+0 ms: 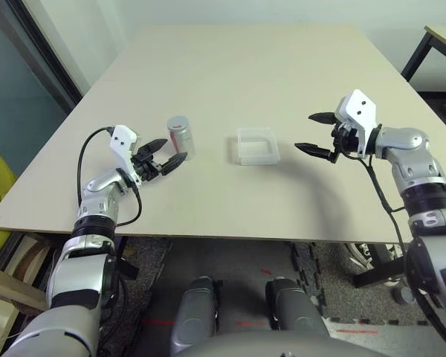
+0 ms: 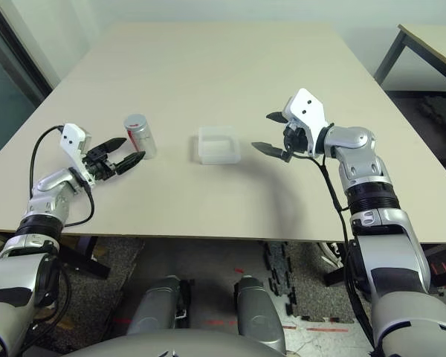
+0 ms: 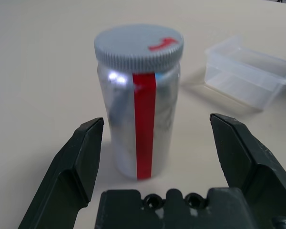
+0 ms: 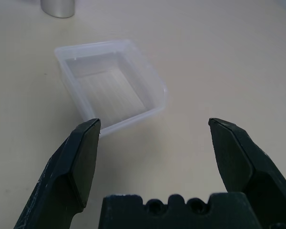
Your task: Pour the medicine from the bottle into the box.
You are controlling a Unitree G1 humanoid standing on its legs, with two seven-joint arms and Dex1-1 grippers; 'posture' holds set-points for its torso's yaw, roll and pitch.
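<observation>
The silver-grey bottle (image 1: 181,136) stands upright on the table, left of centre, with a grey ribbed cap and a red stripe (image 3: 144,124) down its side. My left gripper (image 1: 169,151) is open just in front of the bottle, one finger on each side, not touching it. The clear plastic box (image 1: 257,146) sits at the table's middle, holding nothing. My right gripper (image 1: 316,133) hovers open to the right of the box, a little above the table, fingertips pointing at the box (image 4: 112,83).
The beige table (image 1: 245,67) stretches far behind the objects. Its front edge runs close below both arms. Another table's corner and dark leg (image 1: 424,46) stand at the far right.
</observation>
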